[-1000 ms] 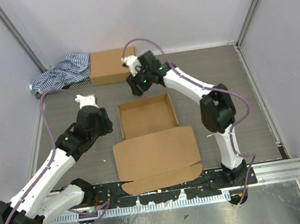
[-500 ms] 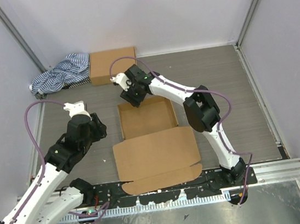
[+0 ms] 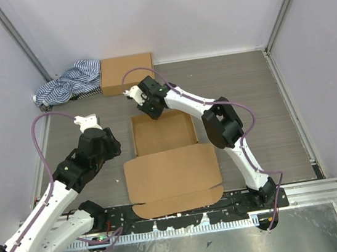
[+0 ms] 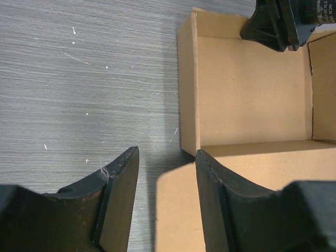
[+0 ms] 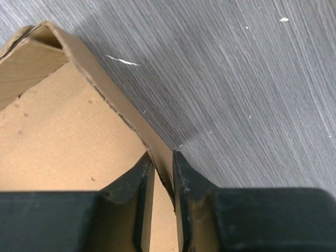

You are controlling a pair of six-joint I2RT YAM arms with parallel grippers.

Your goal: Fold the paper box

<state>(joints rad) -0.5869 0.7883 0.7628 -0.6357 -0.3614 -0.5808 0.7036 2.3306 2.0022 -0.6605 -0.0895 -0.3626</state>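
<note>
The paper box (image 3: 163,133) lies open mid-table, a shallow brown tray with its wide lid flap (image 3: 172,174) spread flat toward me. My right gripper (image 3: 152,112) is at the tray's far wall, left of its middle. In the right wrist view its jaws (image 5: 163,157) are shut on the far wall (image 5: 94,79), one finger inside and one outside. My left gripper (image 3: 115,148) hovers open left of the tray. In the left wrist view (image 4: 167,155) the lid's left edge and bare table show between its fingers, touching nothing. The tray (image 4: 247,89) and the right gripper (image 4: 278,23) are seen beyond.
A compact brown cardboard box (image 3: 126,73) stands at the back, with a blue-and-white striped cloth (image 3: 69,80) to its left. Grey walls close in the table on three sides. The arm bases and a metal rail (image 3: 186,214) run along the near edge.
My right gripper came down and left onto the tray's far wall and closed on it. The left arm drew back to the left. The lid flap shifted slightly left.
</note>
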